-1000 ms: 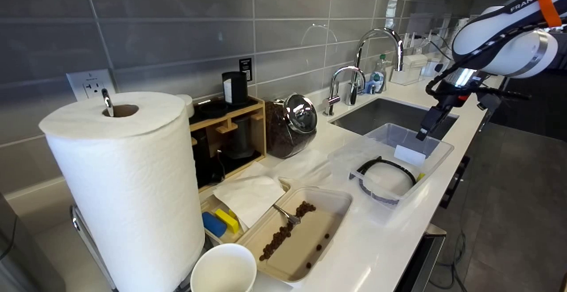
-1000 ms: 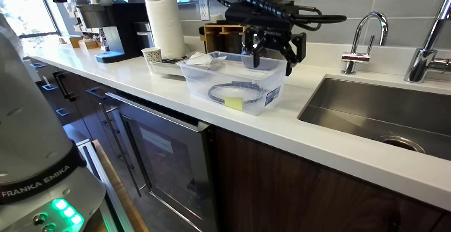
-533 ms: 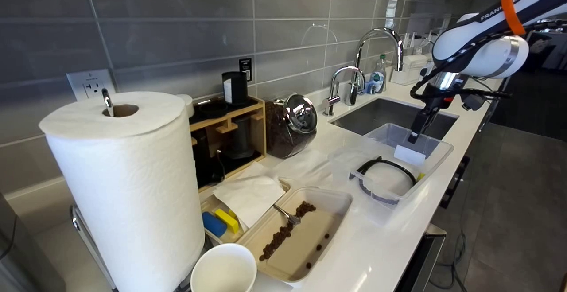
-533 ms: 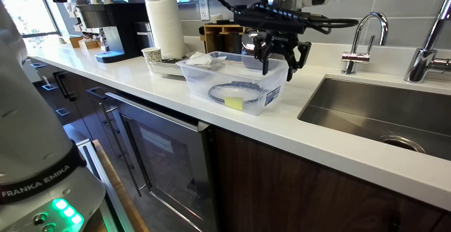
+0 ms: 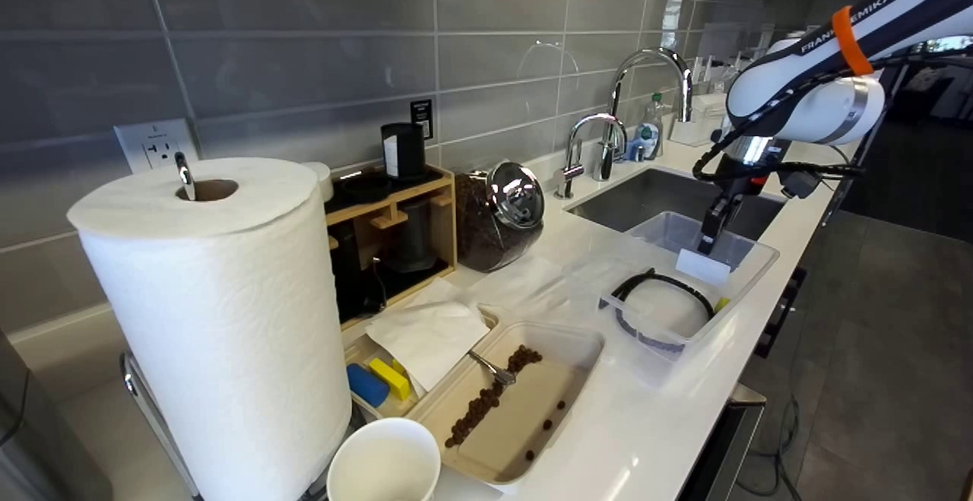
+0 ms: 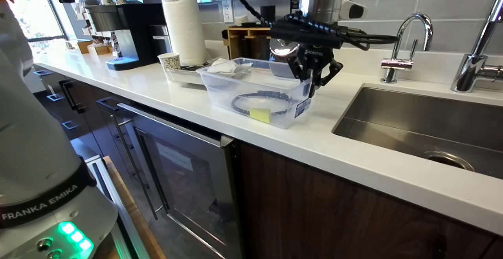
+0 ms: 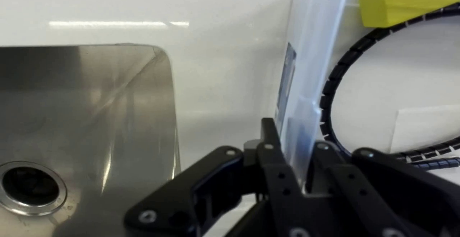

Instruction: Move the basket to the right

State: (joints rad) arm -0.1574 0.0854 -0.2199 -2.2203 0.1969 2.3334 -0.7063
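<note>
Translucent plastic storage tub (image 6: pixel 220 92), upright on the white worktop (image 5: pixel 631 402) at its front edge, just short of the stainless-steel sink (image 6: pixel 416 113). Contents: a black spiral-wrapped cable (image 7: pixel 336 73), coiled in a loop, presumably to fit flat on the tub's floor; a yellow block (image 7: pixel 372 8), by the tub wall facing the worktop's front edge. Fingers (image 7: pixel 269 134): closed upon the sink-side end wall (image 7: pixel 311 60), one inside and one outside, pointing down over the rim; a thin wall suits a pinch, and this end would lead in a pull towards the sink, taken as rightward. Stage, by judgement: grasp made, shift to come. Risk: the wall may bow or slip. Also present: shallow beige tray (image 5: pixel 509 425) of brown pellets (image 5: pixel 479 408), beyond the tub's end away from the sink; glass jar (image 5: pixel 483 231), towards the worktop's back edge, its lid (image 5: pixel 515 195) aslant, seemingly for easy reach; paper-towel roll (image 5: pixel 205 334), upright on a rod (image 5: pixel 185 175) through its core.
</note>
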